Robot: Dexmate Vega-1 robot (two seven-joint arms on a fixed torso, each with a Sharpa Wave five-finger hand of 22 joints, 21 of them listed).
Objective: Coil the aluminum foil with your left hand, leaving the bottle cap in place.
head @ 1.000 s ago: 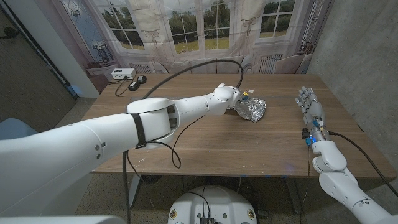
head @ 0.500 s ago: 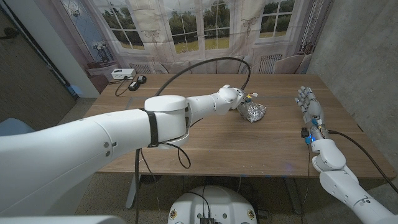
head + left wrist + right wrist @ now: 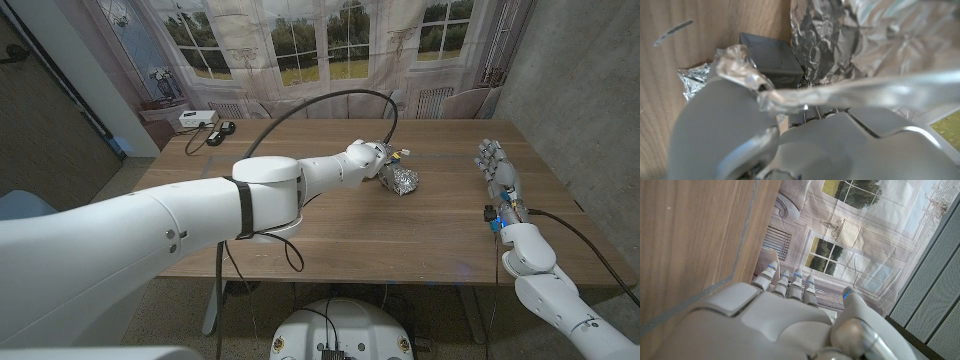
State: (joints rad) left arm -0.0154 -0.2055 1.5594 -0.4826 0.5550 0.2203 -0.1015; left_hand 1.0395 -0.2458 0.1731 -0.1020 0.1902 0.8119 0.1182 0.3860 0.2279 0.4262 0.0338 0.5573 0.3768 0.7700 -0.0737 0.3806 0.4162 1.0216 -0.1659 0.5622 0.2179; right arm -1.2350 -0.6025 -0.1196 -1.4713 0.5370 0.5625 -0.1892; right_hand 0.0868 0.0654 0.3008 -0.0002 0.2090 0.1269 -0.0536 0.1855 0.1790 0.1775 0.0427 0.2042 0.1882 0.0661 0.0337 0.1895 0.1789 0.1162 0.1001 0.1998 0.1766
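The crumpled aluminium foil (image 3: 404,180) lies near the middle of the wooden table (image 3: 400,240), bunched into a small lump. My left hand (image 3: 372,160) is against its left side, and in the left wrist view its fingers (image 3: 715,125) grip the creased foil (image 3: 840,45), with a strip of it pressed across them. A dark flat thing (image 3: 772,57) shows under the foil there; I cannot tell what it is. My right hand (image 3: 498,168) is held level, pointing forward, at the table's right side, fingers apart, holding nothing.
A white box (image 3: 196,118) and small dark objects (image 3: 220,130) sit at the far left corner. A black cable (image 3: 330,100) arcs over the left arm. Windows stand behind the table.
The foil has gone from a crumpled lump to a slightly tighter one and drawn in towards my left hand. The right hand has not moved.
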